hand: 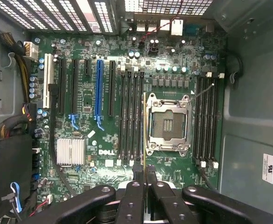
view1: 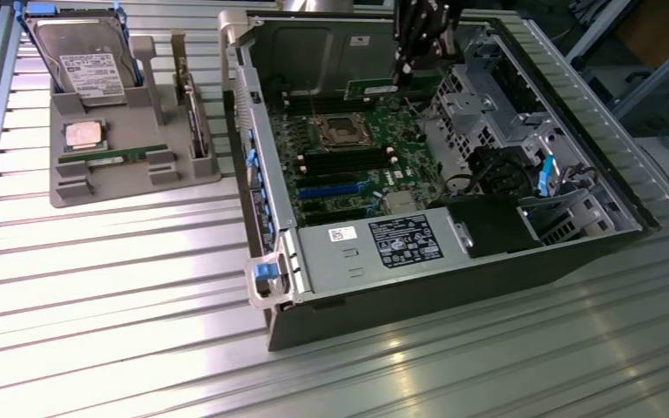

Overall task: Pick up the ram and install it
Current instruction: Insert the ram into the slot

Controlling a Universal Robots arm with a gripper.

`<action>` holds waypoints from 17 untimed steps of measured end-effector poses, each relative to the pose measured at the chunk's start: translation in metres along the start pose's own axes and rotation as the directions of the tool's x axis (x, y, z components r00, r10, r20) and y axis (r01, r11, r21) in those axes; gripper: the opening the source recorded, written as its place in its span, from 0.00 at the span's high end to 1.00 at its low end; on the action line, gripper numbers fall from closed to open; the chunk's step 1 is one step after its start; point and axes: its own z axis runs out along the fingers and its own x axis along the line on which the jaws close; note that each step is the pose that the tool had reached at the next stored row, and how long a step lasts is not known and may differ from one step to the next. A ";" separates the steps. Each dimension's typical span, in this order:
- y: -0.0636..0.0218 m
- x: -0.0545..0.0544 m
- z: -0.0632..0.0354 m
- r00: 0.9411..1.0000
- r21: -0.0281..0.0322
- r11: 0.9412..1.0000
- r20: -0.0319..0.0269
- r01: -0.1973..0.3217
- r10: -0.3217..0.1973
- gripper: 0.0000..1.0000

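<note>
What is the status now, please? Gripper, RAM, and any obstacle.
Gripper inside the open computer case, shut on the ram, edge-on over the memory slots beside the empty CPU socket. Second stick on the grey holder. No visible obstacle.

Even overhead light, glare streaking the ribbed table

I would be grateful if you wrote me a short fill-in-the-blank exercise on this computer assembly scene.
1. The gripper is ___ on the ram, which it holds edge-on above the motherboard.
2. The CPU socket is ___, with no chip in it.
3. One long expansion slot is coloured ___.
4. The hard drive stands in the grey tray on the exterior view's ___ of the computer case.

Missing words: shut; empty; blue; left
</note>
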 end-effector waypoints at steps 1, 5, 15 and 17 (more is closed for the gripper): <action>0.0003 0.000 0.0012 1.000 0.000 1.000 0.000 0.000 0.000 0.88; 0.0010 0.000 0.0072 1.000 0.000 1.000 0.000 0.000 0.000 0.88; 0.0014 0.000 0.0167 1.000 0.000 1.000 0.000 0.000 0.000 0.88; 0.0016 0.000 0.0188 1.000 0.000 1.000 0.000 0.000 0.000 0.88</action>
